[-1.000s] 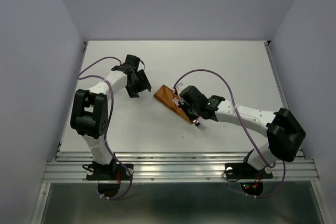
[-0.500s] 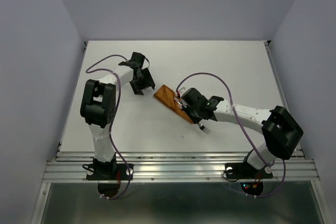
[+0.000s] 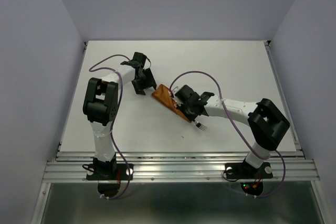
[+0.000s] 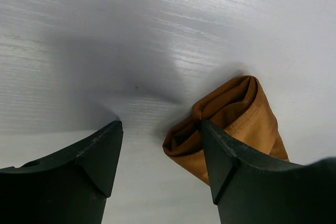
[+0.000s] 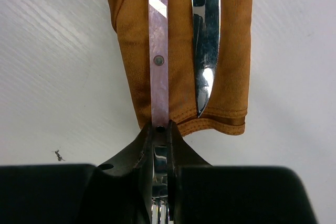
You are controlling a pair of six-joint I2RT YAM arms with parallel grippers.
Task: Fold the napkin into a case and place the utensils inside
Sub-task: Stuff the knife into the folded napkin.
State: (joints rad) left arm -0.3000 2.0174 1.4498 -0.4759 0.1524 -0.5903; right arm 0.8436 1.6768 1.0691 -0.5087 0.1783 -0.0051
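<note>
i see the case [image 3: 166,97] lying slantwise near the middle of the white table [image 3: 226,61]. one short end points far and left, the other near and right.

my left gripper [image 3: 143,81] sits just beside the far-left end. in the left wrist view its fingers [image 4: 92,156] stand wide apart, with mostly bare table between them. one finger is right at the folded end of the cloth, where a small mouth gapes open. i cannot tell if it touches.

my right gripper [image 3: 189,109] is at the near-right end of the case. its fingers are pinched narrow on the fork [image 5: 157,51], gripping it just off the hemmed edge. the fork's handle runs straight out over the orange cloth. its prongs stick out behind the fingers, toward the near edge of the table. the knife [image 5: 205,40] lies beside the handle, a little apart from it, with its pointed tip just at the hem. both look to be lying on top of the cloth. i cannot tell if any part is tucked inside.

there is lots of bare table on the far side and to the right, and some on the left too. grey walls [image 3: 37,51] stand along the left, right and far edges. a metal rail [image 3: 178,169] runs along the near edge.
</note>
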